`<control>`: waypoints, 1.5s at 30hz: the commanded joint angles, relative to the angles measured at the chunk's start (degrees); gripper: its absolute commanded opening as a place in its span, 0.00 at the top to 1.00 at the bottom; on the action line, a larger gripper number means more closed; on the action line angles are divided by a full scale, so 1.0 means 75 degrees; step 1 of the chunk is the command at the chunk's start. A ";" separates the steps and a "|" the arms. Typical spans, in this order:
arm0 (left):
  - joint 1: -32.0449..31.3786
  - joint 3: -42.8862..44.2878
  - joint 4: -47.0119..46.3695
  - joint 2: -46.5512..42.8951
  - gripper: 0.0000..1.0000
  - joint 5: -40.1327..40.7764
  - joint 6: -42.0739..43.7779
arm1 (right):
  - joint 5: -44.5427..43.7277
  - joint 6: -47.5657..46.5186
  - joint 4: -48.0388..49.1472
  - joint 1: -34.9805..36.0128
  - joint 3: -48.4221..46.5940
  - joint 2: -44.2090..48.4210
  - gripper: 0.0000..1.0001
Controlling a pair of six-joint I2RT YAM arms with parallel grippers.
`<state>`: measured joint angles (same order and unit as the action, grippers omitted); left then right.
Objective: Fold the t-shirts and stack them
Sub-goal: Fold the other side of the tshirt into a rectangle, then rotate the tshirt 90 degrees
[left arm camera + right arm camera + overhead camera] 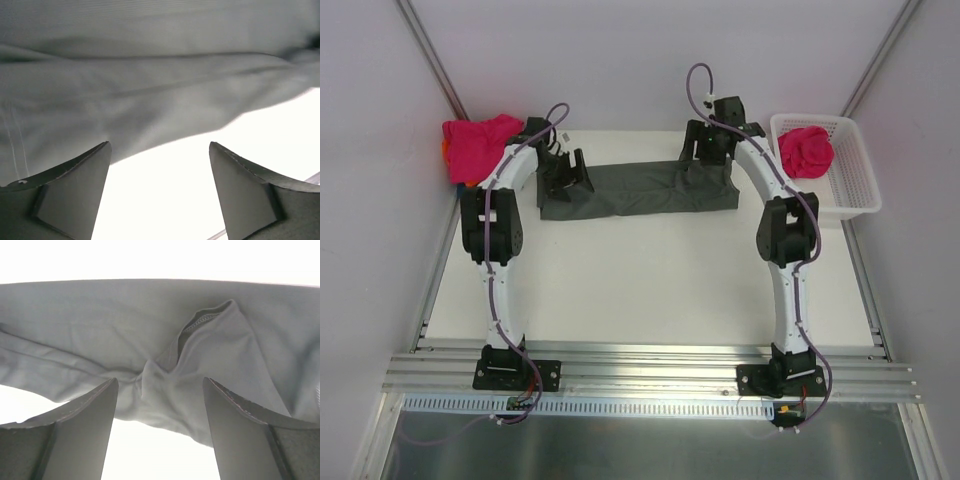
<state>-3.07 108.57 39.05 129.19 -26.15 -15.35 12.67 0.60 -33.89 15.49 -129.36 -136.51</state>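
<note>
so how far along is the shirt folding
Done: a folded pink t-shirt sits at the far left corner. In hand: the dark grey t-shirt lies folded into a long strip, with the left end effector and right end effector open at its ends. Left: finishing and stacking it, plus the crumpled pink t-shirt in the basket.

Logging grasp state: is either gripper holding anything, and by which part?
Nothing is held. The left gripper and right gripper both stand open at the ends of the dark grey shirt, pinching no cloth.

dark grey t-shirt (640,190) folded long, flat; pink t-shirt (475,145) folded far-left
</note>
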 commanded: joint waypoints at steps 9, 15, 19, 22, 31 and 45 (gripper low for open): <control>-0.0036 0.0336 0.0219 -0.1253 0.24 0.0112 0.0465 | 0.0899 0.1114 -0.0239 -0.0096 0.2047 0.1748 0.28; -0.0001 0.0734 0.0231 -0.0316 0.29 0.0334 0.0875 | 0.1217 0.1093 -0.0169 -0.0061 0.2471 0.1420 0.29; 0.0139 0.1085 0.0231 0.0270 0.33 0.0499 0.1016 | 0.1101 0.0940 -0.0192 -0.0037 0.2061 0.1034 0.29; 0.0198 0.1214 0.0220 0.0505 0.34 0.0510 0.1063 | 0.0948 0.0858 -0.0204 -0.0026 0.1792 0.0776 0.29; 0.0328 0.1028 0.0231 0.0846 0.34 0.0382 0.0911 | 0.0632 0.0810 -0.0228 -0.0026 0.1510 0.0260 0.28; 0.0304 -0.1654 0.0688 -0.0629 0.39 -0.0977 0.0067 | 0.0467 0.1091 -0.0286 -0.0154 0.0597 -0.0537 0.25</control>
<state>-0.30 100.95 39.42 128.29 -29.80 -12.56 17.21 7.53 -35.81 14.79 -121.05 -139.06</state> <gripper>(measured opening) 0.621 0.745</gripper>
